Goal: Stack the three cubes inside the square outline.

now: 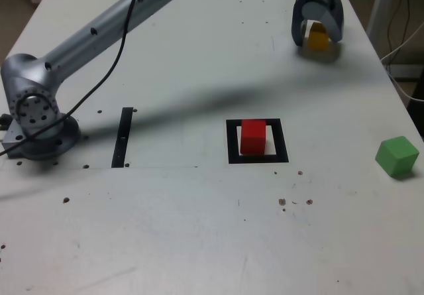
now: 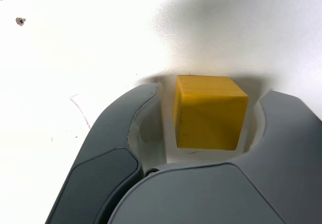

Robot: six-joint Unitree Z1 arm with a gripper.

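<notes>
Green cube (image 1: 397, 156) sits by the bench's (image 1: 199, 242) right edge in the exterior view. Red cube (image 1: 252, 136) stands inside the square outline (image 1: 258, 158), mid-bench. My gripper (image 1: 318, 35) is near the far right corner, jaws spread around the yellow cube (image 2: 209, 112), a gap showing on both sides.

No readable text, label, brand, number or sign in either view.
</notes>
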